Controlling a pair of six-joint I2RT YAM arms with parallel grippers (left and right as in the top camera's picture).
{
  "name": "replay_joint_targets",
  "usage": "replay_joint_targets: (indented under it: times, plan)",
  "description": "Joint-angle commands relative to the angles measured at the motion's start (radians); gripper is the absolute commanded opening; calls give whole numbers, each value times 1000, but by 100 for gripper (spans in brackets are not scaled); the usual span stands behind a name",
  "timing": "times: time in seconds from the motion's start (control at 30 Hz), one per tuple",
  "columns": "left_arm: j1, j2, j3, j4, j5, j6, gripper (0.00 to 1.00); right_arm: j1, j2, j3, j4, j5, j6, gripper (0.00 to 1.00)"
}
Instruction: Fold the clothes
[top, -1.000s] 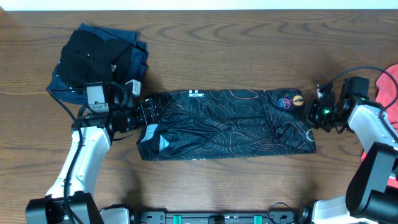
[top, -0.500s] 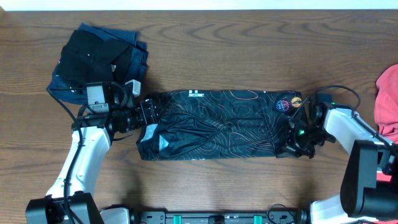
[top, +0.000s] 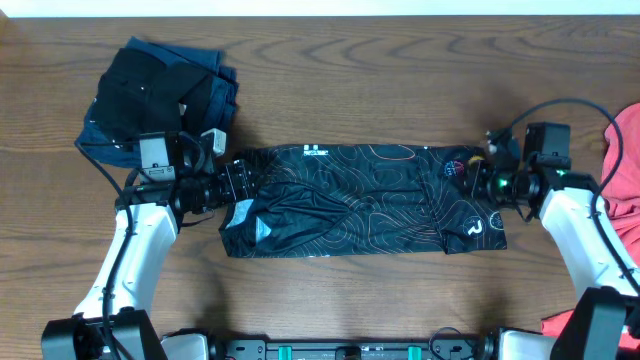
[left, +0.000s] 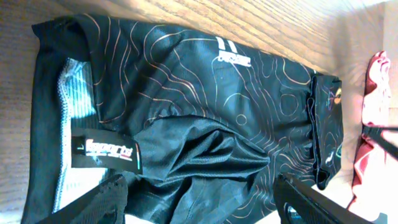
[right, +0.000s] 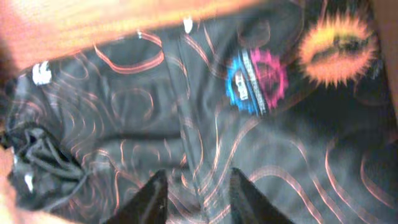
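Observation:
The clothes lie in three places. A black shirt (top: 360, 200) with thin orange contour lines lies as a long folded strip across the middle of the table. My left gripper (top: 238, 187) stands at its left end, open wide, its fingers either side of bunched black fabric (left: 205, 162) near a sewn label (left: 102, 152). My right gripper (top: 478, 172) hovers over the shirt's right end, open, with the fabric's seam (right: 196, 149) below the gap. A pink-blue badge (right: 255, 81) and an orange badge (right: 336, 46) lie just ahead of it.
A navy and black pile of garments (top: 160, 95) sits at the back left, close behind my left arm. A coral-red garment (top: 625, 165) lies at the right edge beside my right arm. Bare wood table (top: 360, 90) runs behind the shirt.
My right gripper swept down over the shirt's right end and came back up, and its jaws have parted. A white logo now shows on that end. The left arm has not moved.

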Motion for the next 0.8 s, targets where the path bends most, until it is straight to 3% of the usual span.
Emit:
replay_joint_targets:
  times: [0.0,0.03,0.1,0.13,0.33,0.43,0.5,0.6,0.77]
  plan:
    - [2,-14,0,-19,-3,17,77,50,53,8,54,69,86,37]
    - [2,-14,0,-29,-2,17,77,58,69,8,64,128,107,37]
    - [2,-14,0,-58,0,17,77,51,98,8,82,217,161,24]
    - [2,-14,0,-73,0,18,77,37,108,9,97,208,154,24]
    - [0,-14,0,-164,2,59,77,-127,121,14,88,129,45,28]
    - [0,-14,0,-160,85,90,77,-219,127,14,75,119,-29,29]
    - [0,-14,0,-155,154,118,77,-275,133,14,87,43,-70,34]
    - [0,-14,0,-149,212,156,82,-316,150,14,88,-11,-136,50]
    - [1,-14,0,-148,234,187,84,-323,248,14,74,-75,-190,56]
